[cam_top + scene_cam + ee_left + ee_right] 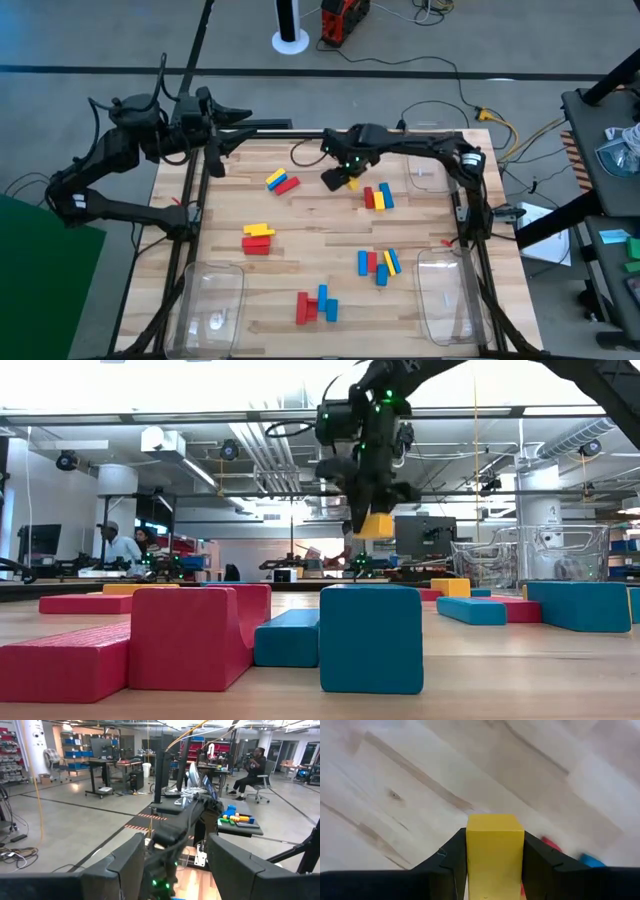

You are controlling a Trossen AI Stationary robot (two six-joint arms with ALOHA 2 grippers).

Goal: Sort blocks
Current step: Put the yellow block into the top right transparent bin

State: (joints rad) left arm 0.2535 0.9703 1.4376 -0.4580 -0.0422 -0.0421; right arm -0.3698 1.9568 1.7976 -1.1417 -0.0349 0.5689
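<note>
The right gripper [338, 180] is pinched on a yellow block [494, 851], one finger flat against each long side, and holds it in the air above the wooden table [310, 240], clear of the surface in the low view. Bare wood lies all around below it; the nearest blocks are a yellow, blue and red trio [282, 182] toward the left arm and an upright cluster of red, yellow and blue [378, 196] just beside it on the other side. Further out sit a stack of yellow over red [258, 239], a mixed group of blue, red and yellow [379, 264], and a red-and-blue group [316, 305] near the front edge. That makes five groups on the table; the count within each cannot be told for certain. The blocks are mostly plain rectangular bricks with matte, solid-coloured faces. Three clear plastic bins are counted: one at each front corner [210, 305] [449, 297] and one at the far right [428, 174]. The left gripper [215, 163] waits at the far left edge of the table, its fingers [127, 865] spread apart.
</note>
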